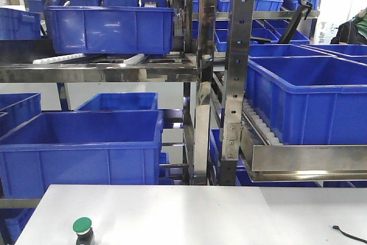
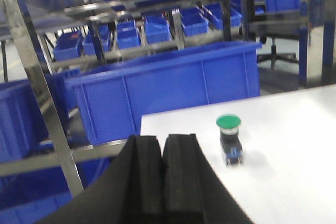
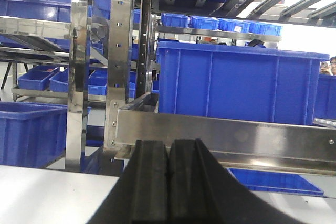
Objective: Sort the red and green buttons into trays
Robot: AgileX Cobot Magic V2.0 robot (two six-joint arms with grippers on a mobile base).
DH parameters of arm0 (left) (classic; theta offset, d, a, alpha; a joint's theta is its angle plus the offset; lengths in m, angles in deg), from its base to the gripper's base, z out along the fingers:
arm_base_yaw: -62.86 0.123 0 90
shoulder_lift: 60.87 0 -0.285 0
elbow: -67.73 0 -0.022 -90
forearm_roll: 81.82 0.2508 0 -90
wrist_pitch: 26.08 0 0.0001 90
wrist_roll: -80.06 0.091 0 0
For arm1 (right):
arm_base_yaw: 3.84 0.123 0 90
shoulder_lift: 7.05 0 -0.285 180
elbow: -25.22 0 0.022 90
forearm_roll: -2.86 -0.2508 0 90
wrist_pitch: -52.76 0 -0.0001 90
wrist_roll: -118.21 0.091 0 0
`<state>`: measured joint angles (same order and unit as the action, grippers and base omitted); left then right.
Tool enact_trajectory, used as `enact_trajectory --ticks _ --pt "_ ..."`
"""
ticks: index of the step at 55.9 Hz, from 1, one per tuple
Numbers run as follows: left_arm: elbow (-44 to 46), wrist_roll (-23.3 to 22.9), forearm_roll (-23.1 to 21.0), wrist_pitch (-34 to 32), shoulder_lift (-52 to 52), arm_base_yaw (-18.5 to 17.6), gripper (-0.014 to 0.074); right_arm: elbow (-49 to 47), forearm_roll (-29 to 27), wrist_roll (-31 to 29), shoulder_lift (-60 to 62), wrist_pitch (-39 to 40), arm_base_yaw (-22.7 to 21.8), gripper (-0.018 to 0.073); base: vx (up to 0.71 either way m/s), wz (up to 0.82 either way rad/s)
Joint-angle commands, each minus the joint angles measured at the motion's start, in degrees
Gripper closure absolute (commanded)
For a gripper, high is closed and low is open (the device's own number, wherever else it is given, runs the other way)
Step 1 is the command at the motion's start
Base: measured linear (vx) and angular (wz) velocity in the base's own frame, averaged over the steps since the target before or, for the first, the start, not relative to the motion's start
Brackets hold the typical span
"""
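A green button (image 1: 83,229) with a round green cap on a black base stands upright on the white table (image 1: 200,216), near its front left. The left wrist view shows the same green button (image 2: 229,137) to the right of and beyond my left gripper (image 2: 162,142), which is shut with nothing between its black pads. My right gripper (image 3: 168,148) is also shut and empty, held above the table and facing the steel rack. The red button and the trays are out of view. Neither gripper shows in the front-facing view.
A steel rack (image 1: 235,84) loaded with deep blue crates (image 1: 86,147) rises just behind the table's far edge. A steel rail (image 3: 226,135) runs across ahead of the right gripper. A thin black cable (image 1: 350,234) lies at the table's right side.
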<state>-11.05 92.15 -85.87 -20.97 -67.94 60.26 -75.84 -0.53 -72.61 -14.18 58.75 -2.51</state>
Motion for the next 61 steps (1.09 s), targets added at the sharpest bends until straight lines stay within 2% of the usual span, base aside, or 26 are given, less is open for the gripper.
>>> enact_trajectory --ticks 1,9,12,17,20,27,33,39,45,52,61 --pt "2.1 -0.3 -0.3 -13.1 0.7 -0.3 0.0601 0.7 0.1 -0.5 0.6 8.7 -0.1 0.0568 0.00 0.00" --pt "2.2 -3.0 -1.3 -31.5 0.7 -0.3 0.0601 -1.9 -2.6 -0.4 0.6 12.0 -0.1 0.0568 0.00 0.00" --pt "3.3 -4.2 -2.9 -34.2 0.6 -0.3 0.0601 -4.7 -2.9 -0.9 0.5 11.8 -0.1 0.0568 0.00 0.00" --pt "9.3 -4.5 -6.5 -30.1 0.0 -0.3 0.0601 -10.3 -2.9 -3.0 -1.8 11.0 -0.1 0.0568 0.00 0.00" --pt "13.8 -4.2 -6.7 -26.6 -1.6 -0.3 0.0601 -14.1 -3.0 -4.0 -5.2 10.8 -0.1 0.0568 0.00 0.00" --pt "27.6 2.1 -6.0 -18.9 -11.5 -0.3 0.0601 -25.2 -3.0 -4.2 -17.4 10.8 -0.1 0.0568 0.00 0.00" --pt "38.2 6.3 -6.1 -17.1 -22.2 -0.3 0.0601 -33.3 -2.8 -3.9 -27.5 11.6 -0.1 0.0568 0.00 0.00" --pt "46.5 6.4 -6.2 -17.1 -31.8 -0.3 0.0601 -38.8 -2.8 -3.8 -35.6 13.4 -0.1 0.0568 0.00 0.00" --pt "50.0 6.4 -6.2 -16.9 -37.6 -0.3 0.0601 -40.5 -2.8 -3.5 -40.7 13.8 -0.1 0.0568 0.00 0.00" --pt "50.1 6.4 -6.2 -17.4 -41.7 -0.3 0.0598 -40.5 -2.8 -3.5 -45.0 13.7 -0.1 0.0566 0.00 0.00" --pt "50.1 6.4 -6.2 -12.1 -46.3 -0.3 0.0559 -40.5 -2.8 -3.6 -47.7 11.2 -0.1 0.0524 0.00 0.00"
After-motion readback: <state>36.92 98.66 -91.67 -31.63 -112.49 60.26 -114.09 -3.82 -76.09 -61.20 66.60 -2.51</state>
